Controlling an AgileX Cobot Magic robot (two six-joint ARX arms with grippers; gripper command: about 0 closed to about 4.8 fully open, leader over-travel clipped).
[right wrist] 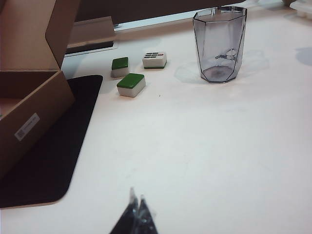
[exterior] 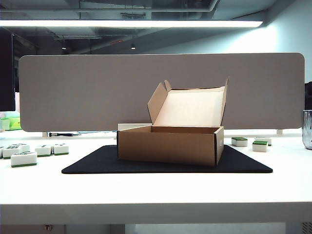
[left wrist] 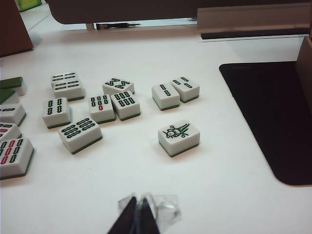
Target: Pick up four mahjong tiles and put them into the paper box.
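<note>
Closest in on both wrist views are the grippers: left gripper (left wrist: 138,214) has its fingers pinched together with a bit of clear plastic between them, hanging over bare white tabletop (left wrist: 234,195), and the right gripper (right wrist: 137,217) has its fingers closed and empty, out to the side of the black mat (right wrist: 48,161).

Just past the left one there's a loose scatter of mahjong tiles (left wrist: 100,107), mostly face up, with the bird tile (left wrist: 179,138) sitting a bit apart, nearest the gripper. On the right side, three more tiles (right wrist: 131,84) lie near the mat's far corner, two green-back up, and a clear faceted cup (right wrist: 219,44) stands beyond them.

Middle of the mat sits the paper box (exterior: 170,145), lid flipped up and open. Can't see inside it. Grey partition panel (exterior: 73,92) runs behind everything.
</note>
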